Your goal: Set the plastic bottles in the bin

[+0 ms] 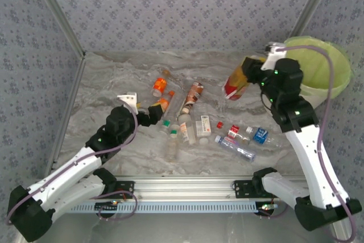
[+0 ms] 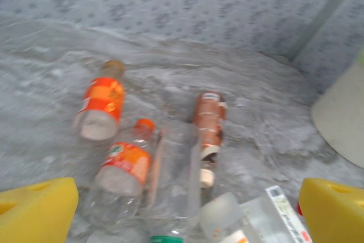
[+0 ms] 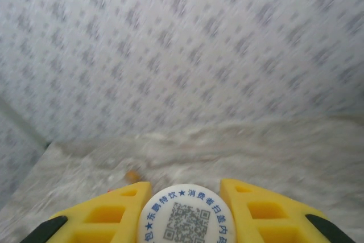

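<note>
Swinging the red-labelled bottle, pinched in the right gripper beside the bin, fully over its rim before release seems wise; the left gripper hovers spread above bottles on the desk.

The bottles lay crowded across the middle of the tabletop, several touching, with only narrow gaps between them. The left side and the far strip along the back wall were bare. The bin blocked the far right corner. The right tool, clamped on a red-labelled bottle, hung between bin and pile. The left tool, spread wide, sat at the pile's left edge.
</note>
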Controlling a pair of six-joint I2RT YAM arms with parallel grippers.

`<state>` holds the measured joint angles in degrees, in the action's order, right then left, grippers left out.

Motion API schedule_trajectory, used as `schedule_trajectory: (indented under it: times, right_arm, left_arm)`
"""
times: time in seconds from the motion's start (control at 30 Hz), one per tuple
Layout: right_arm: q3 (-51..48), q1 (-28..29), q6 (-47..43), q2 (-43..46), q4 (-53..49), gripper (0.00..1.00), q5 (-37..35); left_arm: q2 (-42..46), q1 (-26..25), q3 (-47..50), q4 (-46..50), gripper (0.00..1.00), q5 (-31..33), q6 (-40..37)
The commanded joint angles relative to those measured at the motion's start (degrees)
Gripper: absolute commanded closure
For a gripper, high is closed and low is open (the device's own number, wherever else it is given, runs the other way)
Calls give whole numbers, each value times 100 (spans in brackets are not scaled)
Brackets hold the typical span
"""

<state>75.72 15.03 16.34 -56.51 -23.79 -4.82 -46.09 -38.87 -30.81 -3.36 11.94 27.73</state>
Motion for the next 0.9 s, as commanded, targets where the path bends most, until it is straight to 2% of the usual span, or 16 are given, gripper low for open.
schedule_trajectory:
  times: [0.0,0.13,0.27,0.47,0.63,0.87]
  right_arm:
    - [342,-420,-687,101,106,100,-421]
    - [648,-851,-903,52,371,100,-723]
    - [777,-1206,-961,19,735,100,-1404]
    - [173,-2060,-481,53,1799,100,-2150]
    - [-458,-2989,874,-208,2368,100,-2100]
    - [-448,-3425,1350,-1038,2064,100,-1981]
  left_arm:
    - [128,80,165,210,0,699,627]
    - [193,144,326,326,1,815,993]
    - [291,196,546,267,0,798,1035]
    - [372,364,724,189,1,662,1064]
    - [67,626,806,-244,0,590,1233]
    - [-706,798,397,-506,0,375,1099]
